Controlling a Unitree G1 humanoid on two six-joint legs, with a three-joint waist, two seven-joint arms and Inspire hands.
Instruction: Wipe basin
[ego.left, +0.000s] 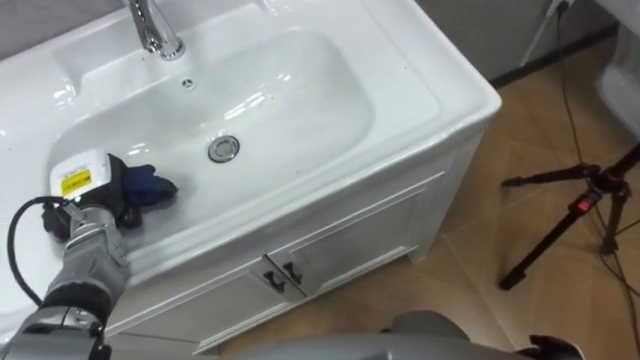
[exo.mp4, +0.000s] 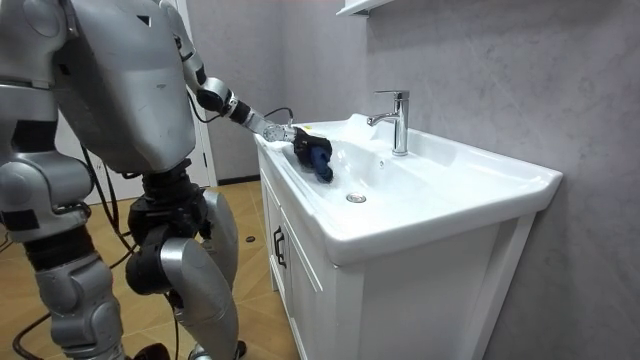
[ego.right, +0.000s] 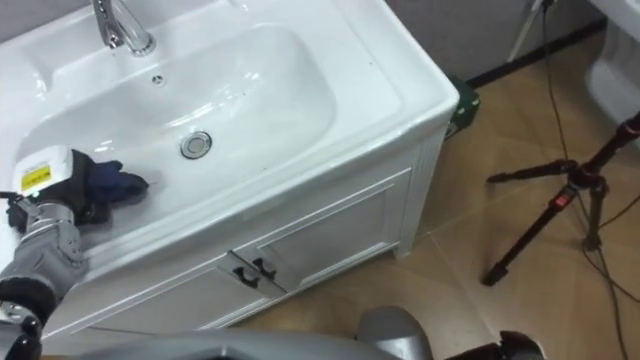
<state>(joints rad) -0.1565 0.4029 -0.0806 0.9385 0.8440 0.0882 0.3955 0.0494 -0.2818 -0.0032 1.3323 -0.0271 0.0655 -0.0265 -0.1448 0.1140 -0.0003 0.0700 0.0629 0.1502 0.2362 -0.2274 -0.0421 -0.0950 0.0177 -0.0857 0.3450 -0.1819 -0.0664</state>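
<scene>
The robot's left hand (ego.left: 98, 190), clutching a dark blue cloth (ego.left: 152, 187), seems mid-wipe on the white basin's (ego.left: 300, 90) left slope; next should come a move to the basin's back-left corner.

chrome tap (ego.left: 150, 25) at the back, white cabinet (ego.left: 340, 230) with dark handles (ego.left: 282, 275), black tripod (ego.left: 585, 200) on tan floor (ego.left: 470, 310), grey wall (exo.mp4: 480, 70)

Bright, even light from above: the white basin (ego.left: 420, 70) is well exposed, with streaky glare in the bowl between the faucet (ego.left: 150, 25) and the drain (ego.left: 224, 149). The cabinet (ego.left: 360, 225) under the basin's rim sits in soft shade. The dark blue cloth (ego.left: 150, 187) at the basin's left stands out against the white.
</scene>
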